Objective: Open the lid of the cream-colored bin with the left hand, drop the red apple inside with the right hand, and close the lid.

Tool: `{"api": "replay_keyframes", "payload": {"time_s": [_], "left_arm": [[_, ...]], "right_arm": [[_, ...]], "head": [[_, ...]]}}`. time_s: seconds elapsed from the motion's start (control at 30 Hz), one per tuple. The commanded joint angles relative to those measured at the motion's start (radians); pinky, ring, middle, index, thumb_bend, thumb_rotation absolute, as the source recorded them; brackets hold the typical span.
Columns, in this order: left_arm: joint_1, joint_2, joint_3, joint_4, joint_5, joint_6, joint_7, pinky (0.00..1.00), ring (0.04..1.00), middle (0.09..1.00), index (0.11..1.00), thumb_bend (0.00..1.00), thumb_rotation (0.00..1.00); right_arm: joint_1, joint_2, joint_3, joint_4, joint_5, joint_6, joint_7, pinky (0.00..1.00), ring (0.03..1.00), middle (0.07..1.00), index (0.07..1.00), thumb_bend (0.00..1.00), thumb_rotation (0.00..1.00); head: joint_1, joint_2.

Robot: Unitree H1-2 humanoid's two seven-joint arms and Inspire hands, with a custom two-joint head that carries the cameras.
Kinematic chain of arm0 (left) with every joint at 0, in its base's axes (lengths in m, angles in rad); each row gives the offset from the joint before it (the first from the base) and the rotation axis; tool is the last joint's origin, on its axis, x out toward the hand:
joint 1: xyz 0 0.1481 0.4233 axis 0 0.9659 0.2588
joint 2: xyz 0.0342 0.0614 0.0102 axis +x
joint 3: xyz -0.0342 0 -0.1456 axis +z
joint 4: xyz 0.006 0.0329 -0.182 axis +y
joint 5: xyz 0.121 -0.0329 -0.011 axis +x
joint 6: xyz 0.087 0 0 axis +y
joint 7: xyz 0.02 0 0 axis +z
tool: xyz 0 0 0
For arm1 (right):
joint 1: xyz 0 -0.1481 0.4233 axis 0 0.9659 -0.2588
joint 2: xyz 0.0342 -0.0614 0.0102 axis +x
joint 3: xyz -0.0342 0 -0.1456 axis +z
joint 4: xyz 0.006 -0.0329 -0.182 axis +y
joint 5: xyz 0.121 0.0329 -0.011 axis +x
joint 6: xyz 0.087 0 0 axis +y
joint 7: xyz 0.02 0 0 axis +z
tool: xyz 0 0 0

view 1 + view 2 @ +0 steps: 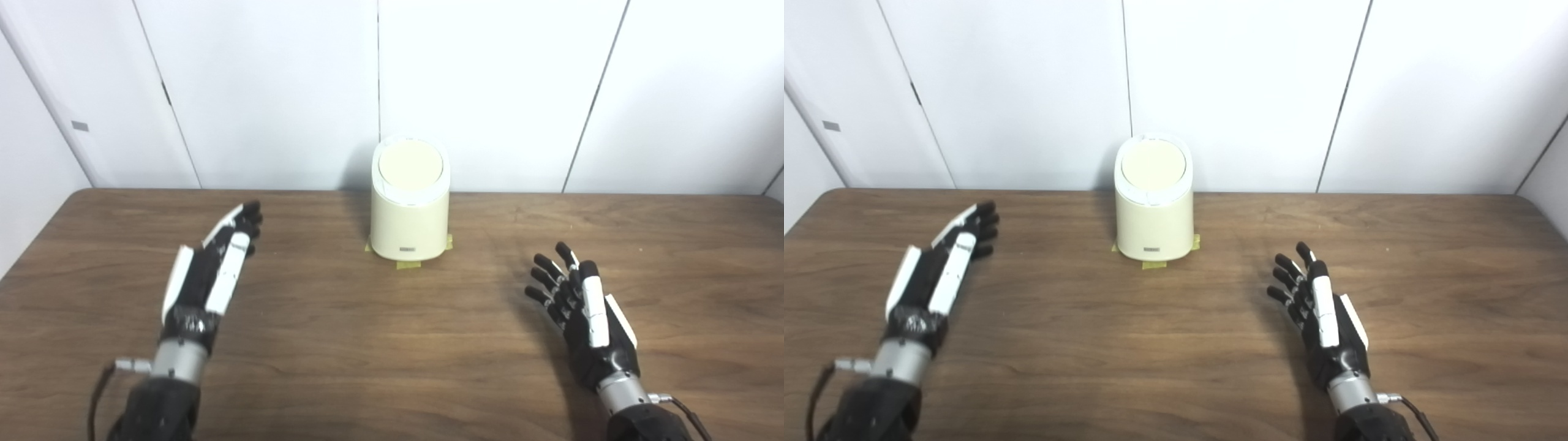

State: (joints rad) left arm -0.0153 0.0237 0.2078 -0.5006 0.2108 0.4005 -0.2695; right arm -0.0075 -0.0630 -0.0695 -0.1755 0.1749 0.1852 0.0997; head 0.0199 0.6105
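Observation:
The cream-colored bin [409, 202] stands at the back middle of the wooden table, close to the wall. Its round lid [410, 166] lies shut on top. My left hand [211, 269] is open and empty, fingers stretched toward the back, to the left of the bin and apart from it. My right hand [582, 309] is open and empty, fingers spread, to the right of the bin and nearer the front. No red apple shows in either view.
The wooden table [392, 343] reaches the white panelled wall [490, 92] at the back. Bits of yellow tape [408, 264] mark the bin's foot.

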Motion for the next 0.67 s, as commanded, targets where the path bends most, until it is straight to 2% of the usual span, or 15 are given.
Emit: {"api": "replay_keyframes", "payload": {"time_s": [0.0,0.2,0.4,0.63], "left_arm": [[0.007,-0.002,-0.005,-0.033,-0.042,-0.032,0.034,0.91,0.923,0.920,0.925,0.35,1.00],[0.074,-0.009,-0.009,0.004,-0.117,-0.081,0.094,0.93,0.934,0.929,0.926,0.32,1.00],[0.090,-0.010,-0.015,0.056,-0.156,-0.153,0.146,0.95,0.947,0.931,0.927,0.33,1.00],[0.088,-0.005,-0.028,0.068,-0.194,-0.155,0.171,0.94,0.945,0.934,0.924,0.34,1.00]], "right_arm": [[-0.030,-0.013,-0.001,-0.034,0.017,-0.057,0.021,0.92,0.976,0.978,0.998,0.62,0.98],[-0.037,-0.024,-0.014,-0.031,0.043,-0.072,0.031,0.96,0.997,1.000,1.000,0.63,0.98],[-0.044,-0.039,-0.012,-0.023,0.039,-0.083,0.027,0.97,0.996,1.000,1.000,0.64,0.99],[-0.053,-0.056,-0.005,-0.009,0.033,-0.086,0.032,1.00,1.000,1.000,1.000,0.64,1.00]], "head": [[0.002,0.001],[-0.004,0.004],[0.006,0.006],[0.012,0.009]]}}
